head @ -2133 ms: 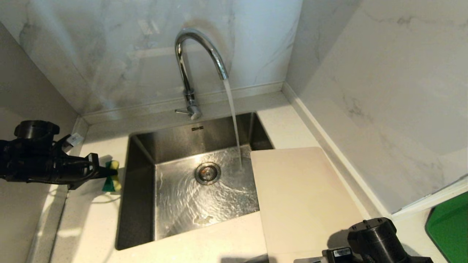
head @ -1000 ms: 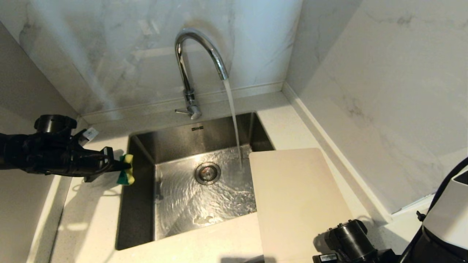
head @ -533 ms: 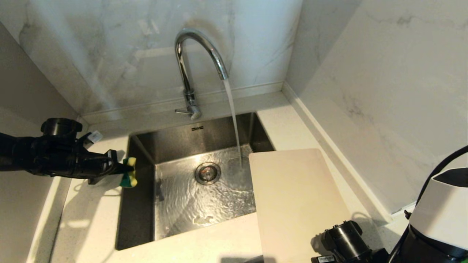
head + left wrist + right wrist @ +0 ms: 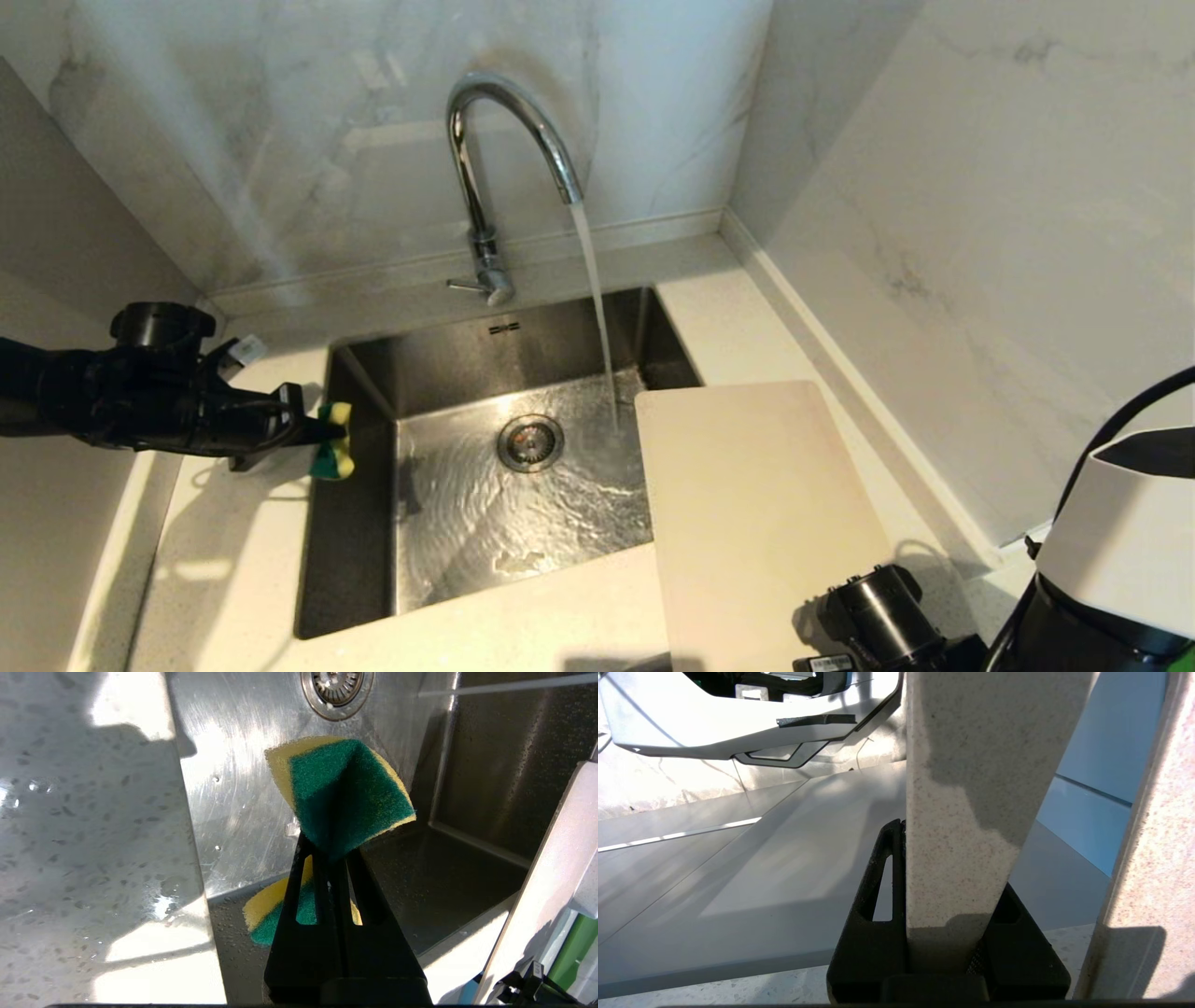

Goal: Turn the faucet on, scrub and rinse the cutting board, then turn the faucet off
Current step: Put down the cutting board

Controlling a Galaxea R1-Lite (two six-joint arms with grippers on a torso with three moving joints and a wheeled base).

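Since a moment ago the cutting board (image 4: pixel 761 523) has slid slightly toward the sink (image 4: pixel 373 373), its corner overhanging near the faucet's (image 4: pixel 495 168) stream, gripped edge-on by the right gripper (image 4: pixel 952 933). Left gripper (image 4: pixel 322 431), clenching a sponge (image 4: pixel 333 453), has neared the basin rim, ready to scrub.

Nothing legible anywhere. A small dark mark sits on the back wall of the sink (image 4: pixel 359 523), just below the faucet (image 4: pixel 485 187) — too small to read. A white tag on the left arm (image 4: pixel 245 350) and a label on the right arm (image 4: pixel 826 661) carry print — equally unreadable.
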